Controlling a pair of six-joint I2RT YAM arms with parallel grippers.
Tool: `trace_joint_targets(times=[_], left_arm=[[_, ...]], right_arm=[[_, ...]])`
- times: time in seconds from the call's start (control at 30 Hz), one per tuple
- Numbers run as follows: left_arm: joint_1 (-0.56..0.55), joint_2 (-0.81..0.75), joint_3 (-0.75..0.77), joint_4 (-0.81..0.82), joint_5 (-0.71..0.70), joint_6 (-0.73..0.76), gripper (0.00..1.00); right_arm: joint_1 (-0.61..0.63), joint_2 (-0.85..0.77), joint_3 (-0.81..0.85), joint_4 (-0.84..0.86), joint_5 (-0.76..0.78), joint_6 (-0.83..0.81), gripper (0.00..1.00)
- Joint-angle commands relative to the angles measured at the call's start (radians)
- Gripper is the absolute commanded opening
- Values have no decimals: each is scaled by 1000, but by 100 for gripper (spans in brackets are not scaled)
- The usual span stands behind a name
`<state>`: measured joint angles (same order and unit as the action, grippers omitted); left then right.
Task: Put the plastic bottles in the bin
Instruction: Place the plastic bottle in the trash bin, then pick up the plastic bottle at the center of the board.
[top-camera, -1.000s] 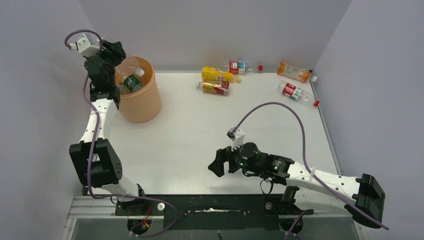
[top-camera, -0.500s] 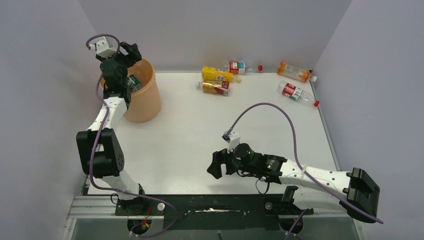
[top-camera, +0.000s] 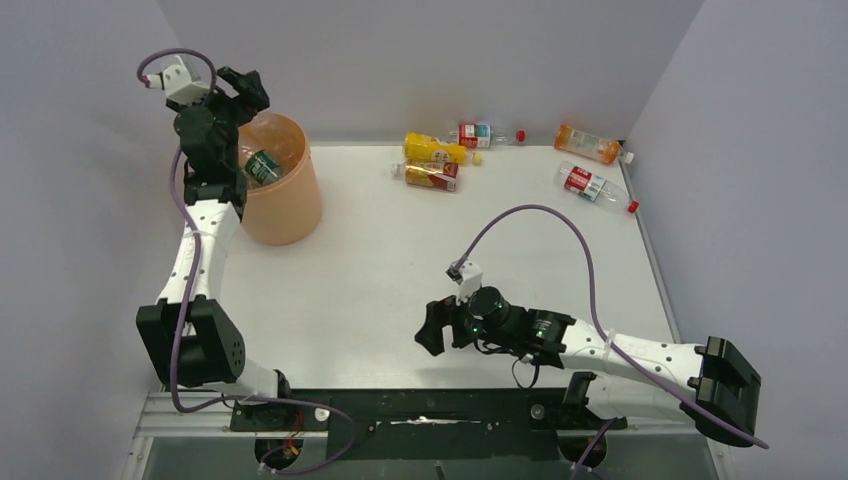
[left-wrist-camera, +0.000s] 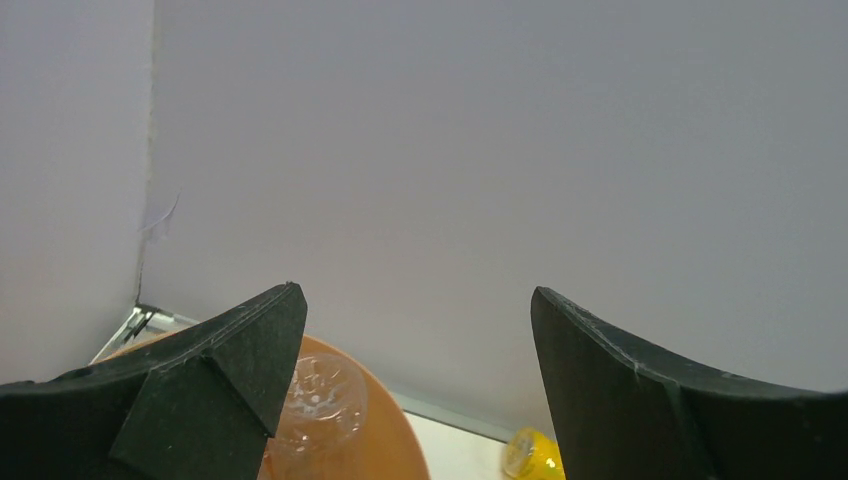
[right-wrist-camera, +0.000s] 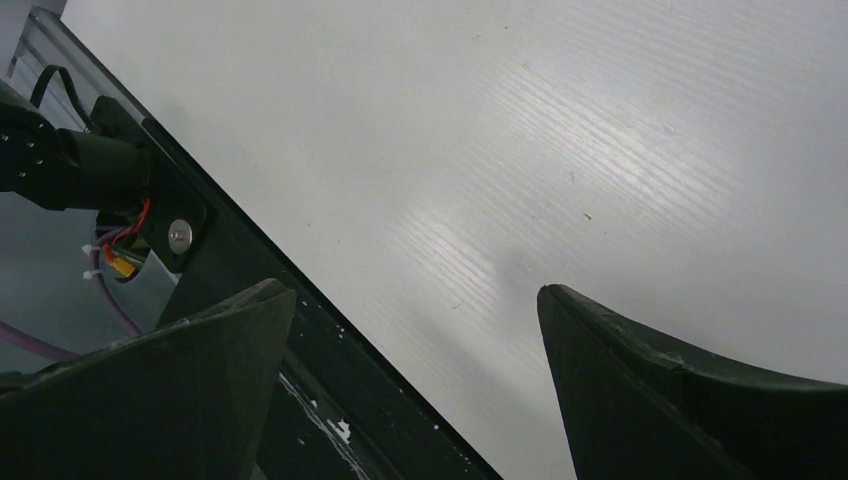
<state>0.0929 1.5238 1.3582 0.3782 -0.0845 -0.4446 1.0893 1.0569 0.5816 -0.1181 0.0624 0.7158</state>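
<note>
The peach-orange bin (top-camera: 290, 200) stands at the table's back left, with a green-labelled bottle (top-camera: 262, 165) and a clear one inside. Above its far rim my left gripper (top-camera: 245, 88) hangs open with nothing in it. In the left wrist view the left gripper (left-wrist-camera: 415, 300) frames the back wall, with the bin's rim (left-wrist-camera: 390, 435), a clear bottle's base (left-wrist-camera: 322, 398) and a yellow bottle (left-wrist-camera: 530, 455) below. Several plastic bottles lie along the back: yellow (top-camera: 433, 149), red-and-yellow label (top-camera: 430, 175), red-and-blue label (top-camera: 480, 133), orange (top-camera: 588, 143), red label (top-camera: 592, 184). Low over the near table, my right gripper (top-camera: 432, 328) is open and holds nothing.
The enclosure's grey walls close in on the left, back and right. A black mounting rail (right-wrist-camera: 300, 330) runs along the near table edge, just beside the right gripper (right-wrist-camera: 415, 295). A purple cable (top-camera: 560, 225) arcs over the right arm.
My left gripper opened over the bin and the clear bottle it held dropped inside. The left wrist swung about above the rim. The right arm barely shifted.
</note>
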Motion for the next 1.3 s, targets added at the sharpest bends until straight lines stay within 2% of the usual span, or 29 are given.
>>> trace_joint_targets(times=[0.0, 0.1, 0.2, 0.4, 0.5, 0.6, 0.77, 0.9, 1.07, 1.27], left_arm=[[2, -92, 135, -162, 80, -70, 84], [-2, -106, 152, -257, 166, -140, 84], [-40, -136, 102, -305, 228, -181, 84], [-148, -248, -131, -300, 226, -225, 84], [-203, -282, -240, -244, 243, -275, 84], [-292, -288, -297, -234, 237, -277, 84], [-441, -298, -359, -223, 219, -282, 84], [-521, -293, -397, -205, 219, -286, 84], [-553, -282, -435, -205, 231, -273, 84], [-561, -271, -476, -177, 265, -267, 84]], right_arm=[[2, -43, 52, -40, 125, 0, 98], [-49, -24, 102, -129, 187, -7, 98], [-175, -6, 149, -200, 194, -33, 98], [-536, 50, 269, -221, 143, -170, 98], [-730, 134, 354, -198, 148, -210, 98], [-860, 233, 453, -160, 148, -248, 98], [-982, 394, 605, -66, 246, -331, 98], [-1085, 526, 659, 47, 225, -351, 98], [-1181, 698, 743, 133, 128, -341, 98], [-1228, 825, 814, 224, 85, -422, 98]])
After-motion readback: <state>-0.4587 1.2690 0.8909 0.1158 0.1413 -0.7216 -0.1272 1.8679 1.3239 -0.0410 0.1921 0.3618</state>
